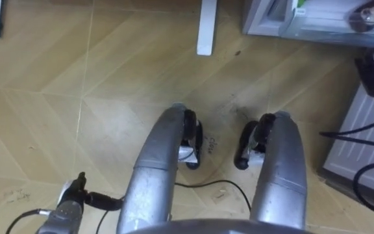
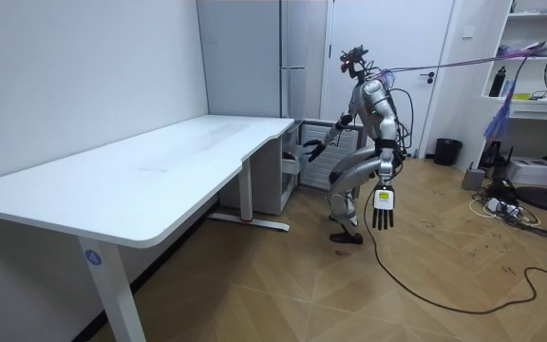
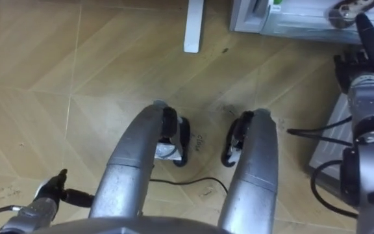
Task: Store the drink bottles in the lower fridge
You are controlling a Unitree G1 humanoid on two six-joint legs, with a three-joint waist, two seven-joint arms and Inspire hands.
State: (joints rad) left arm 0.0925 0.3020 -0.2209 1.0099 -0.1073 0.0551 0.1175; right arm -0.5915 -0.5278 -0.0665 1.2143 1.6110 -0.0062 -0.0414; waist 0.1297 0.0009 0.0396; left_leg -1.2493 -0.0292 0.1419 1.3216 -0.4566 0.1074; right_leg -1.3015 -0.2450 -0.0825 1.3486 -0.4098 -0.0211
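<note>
While the robot bends its knees in front of the fridge (image 2: 304, 57), a small brown thing (image 3: 341, 13), maybe a drink, lies in the open bottom drawer (image 3: 284, 23). It is cut off at the edge, so I cannot tell which way it points. The right hand (image 3: 359, 58) is just beside it, reaching toward the drawer; it holds nothing. The left hand (image 2: 383, 209) hangs down by the robot's side, fingers straight, holding nothing. The floor (image 1: 57, 97) is wood, and a white desk (image 2: 160, 161) stands near.
</note>
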